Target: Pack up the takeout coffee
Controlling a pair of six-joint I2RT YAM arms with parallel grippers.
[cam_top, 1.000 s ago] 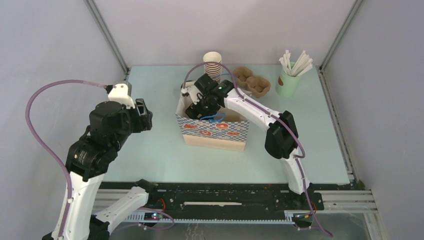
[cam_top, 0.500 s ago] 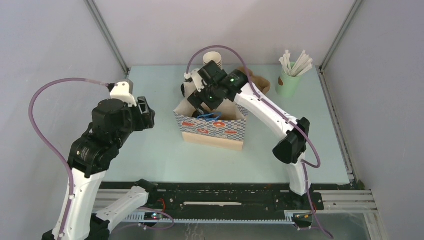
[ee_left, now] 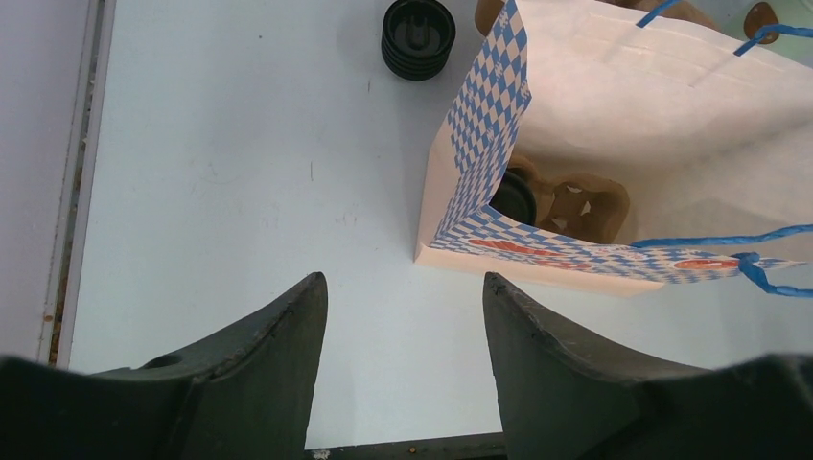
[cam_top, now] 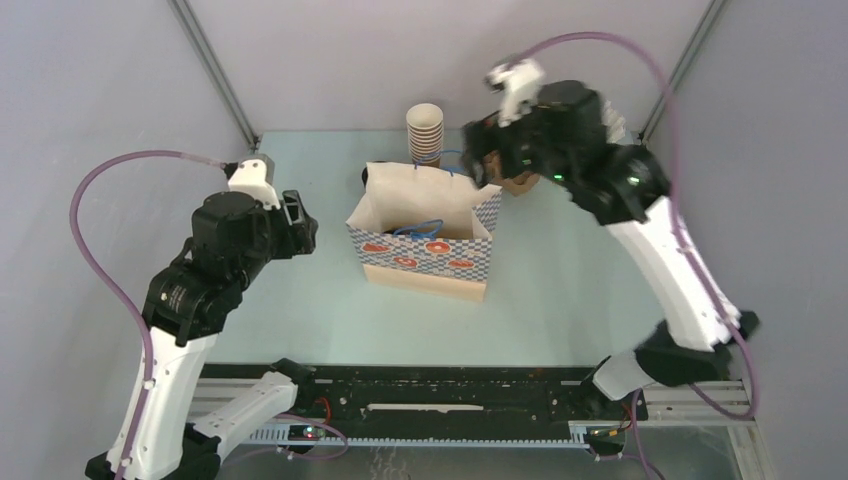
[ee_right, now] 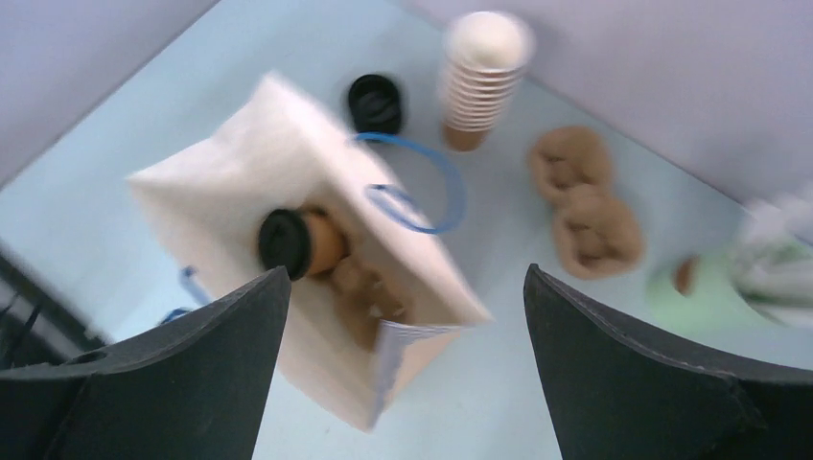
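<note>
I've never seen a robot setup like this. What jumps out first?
The blue-checked paper bag standing open mid-table, with a black-lidded brown cup inside it. Above it the right gripper hangs with jaws wide and empty; a stack of paper cups stands behind the bag.

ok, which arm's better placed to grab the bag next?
Left, likely: the left end effector is open and facing the bag at its corner. The right end effector is open too, but higher above the bag.
</note>
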